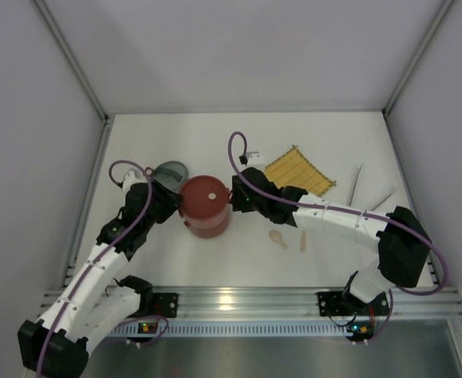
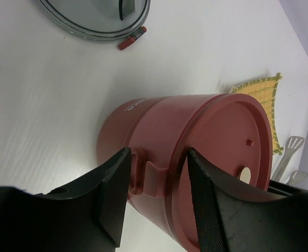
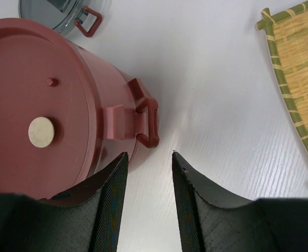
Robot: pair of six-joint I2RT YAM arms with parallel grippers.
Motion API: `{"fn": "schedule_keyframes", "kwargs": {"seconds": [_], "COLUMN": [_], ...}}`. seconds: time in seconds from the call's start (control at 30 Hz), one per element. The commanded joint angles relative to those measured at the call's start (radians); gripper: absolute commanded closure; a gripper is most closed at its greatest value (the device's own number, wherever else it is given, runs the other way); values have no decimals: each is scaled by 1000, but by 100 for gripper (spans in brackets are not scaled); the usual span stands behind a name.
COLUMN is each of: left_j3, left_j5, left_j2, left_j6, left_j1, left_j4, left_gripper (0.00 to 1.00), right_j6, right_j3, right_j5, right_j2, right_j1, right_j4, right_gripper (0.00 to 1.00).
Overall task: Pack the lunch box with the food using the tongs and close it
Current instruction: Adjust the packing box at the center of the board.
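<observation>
The lunch box (image 1: 205, 206) stands as one round maroon stack with its flat lid on, pale dot at the centre. My left gripper (image 1: 175, 206) is at its left side. In the left wrist view the gripper (image 2: 159, 153) is open, its jaws straddling the side clasp (image 2: 152, 178) with a gap on each side. My right gripper (image 1: 232, 201) is at the box's right side, open and empty (image 3: 149, 155), just short of the looped handle (image 3: 146, 123). The tongs (image 1: 356, 186) lie at the far right. No food shows.
A grey see-through lid (image 1: 170, 175) lies behind the box on the left. The yellow woven mat (image 1: 297, 169) lies back right of the box. A small beige spoon (image 1: 278, 238) and a stick (image 1: 303, 240) lie in front, under the right arm.
</observation>
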State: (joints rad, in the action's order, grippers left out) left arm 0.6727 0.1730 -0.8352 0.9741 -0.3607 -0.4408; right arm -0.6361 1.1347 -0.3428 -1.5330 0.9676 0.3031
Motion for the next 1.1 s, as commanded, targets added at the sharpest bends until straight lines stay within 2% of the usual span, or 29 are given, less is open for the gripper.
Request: {"fn": "schedule_keyframes", "kwargs": {"seconds": [0.0,0.3,0.5,0.63,0.73,0.87,1.07], "left_j3": [-33,-19,-2,-18,4,7,10], "left_j5": [48,72,218,258,234,136,54], "left_j2": [70,116,142,151,85,-11,-67], "left_j6": [0,-32,37,57,48,23,-2], "left_j1": [3,3,3,3,3,3,3], "left_j4": [79,83,-41,-47,-56,13,85], "left_gripper": [48,43,43,46,47,49,51], "right_j6": [6,7,6,10,15,18,26], "right_j3": [34,34,34,39,50,62,82], "right_j5": [-5,2,4,4,4,2,1], "right_j2": [5,-3,-4,-7,-12,-19,-30], "right_j1": [-7,-12,-12,-15,-17,-18,-24], "right_j4": [-35,-41,-41,-39,-36,-33,-29], "right_gripper": [61,61,61,61,61,61,61]}}
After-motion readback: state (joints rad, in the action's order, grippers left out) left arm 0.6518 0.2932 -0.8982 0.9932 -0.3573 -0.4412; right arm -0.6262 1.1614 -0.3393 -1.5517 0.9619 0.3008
